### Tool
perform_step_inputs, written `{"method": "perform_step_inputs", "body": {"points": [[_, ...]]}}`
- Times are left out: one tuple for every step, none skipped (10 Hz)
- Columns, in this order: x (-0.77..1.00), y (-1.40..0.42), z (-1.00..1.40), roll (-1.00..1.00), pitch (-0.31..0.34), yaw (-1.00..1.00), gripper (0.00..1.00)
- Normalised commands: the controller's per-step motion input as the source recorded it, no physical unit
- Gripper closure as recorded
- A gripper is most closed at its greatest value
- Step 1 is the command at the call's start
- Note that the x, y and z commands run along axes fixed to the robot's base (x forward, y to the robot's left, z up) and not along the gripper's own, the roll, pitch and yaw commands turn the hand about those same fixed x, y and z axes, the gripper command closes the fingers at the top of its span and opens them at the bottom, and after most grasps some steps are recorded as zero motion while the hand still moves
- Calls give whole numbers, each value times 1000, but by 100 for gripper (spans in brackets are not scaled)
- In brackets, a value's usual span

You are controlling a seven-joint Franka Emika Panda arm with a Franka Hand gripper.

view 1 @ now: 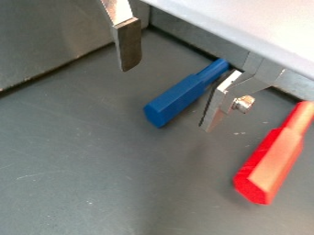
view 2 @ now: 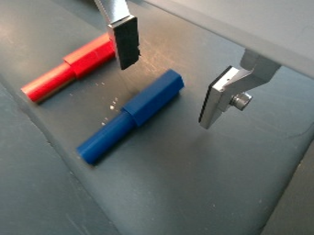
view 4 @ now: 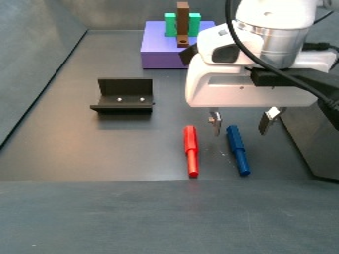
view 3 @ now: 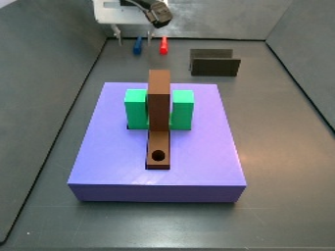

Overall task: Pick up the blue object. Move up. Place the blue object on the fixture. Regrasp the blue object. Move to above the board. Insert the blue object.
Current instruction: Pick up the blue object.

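Note:
The blue object (view 4: 237, 149) is a slim blue peg lying flat on the dark floor; it shows in both wrist views (view 1: 185, 95) (view 2: 128, 115) and small at the back in a side view (view 3: 137, 44). My gripper (view 4: 243, 119) is open and empty, with its fingers either side of one end of the peg and a little above it (view 1: 172, 73) (view 2: 173, 69). Neither finger touches the peg. The fixture (view 4: 123, 96) (view 3: 215, 63) stands apart on the floor. The lavender board (view 3: 160, 132) (view 4: 162, 48) carries a brown bar with a round hole and two green blocks.
A red peg (view 4: 191, 151) of the same shape lies next to the blue one (view 1: 273, 156) (view 2: 68, 69). Grey walls close in the floor on all sides.

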Motion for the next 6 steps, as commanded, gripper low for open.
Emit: {"method": "perform_step_inputs", "body": {"points": [[-37,26,-209,-193,-127,0,0],[0,60,-114,-217,-91,0,0],[0,51,-146,-216,-90,0,0],[0,86,-237,-256,-130,0,0],[0,86,-234,-263,-130,0,0],[0,100,-260,-271,-123,0,0]]}}
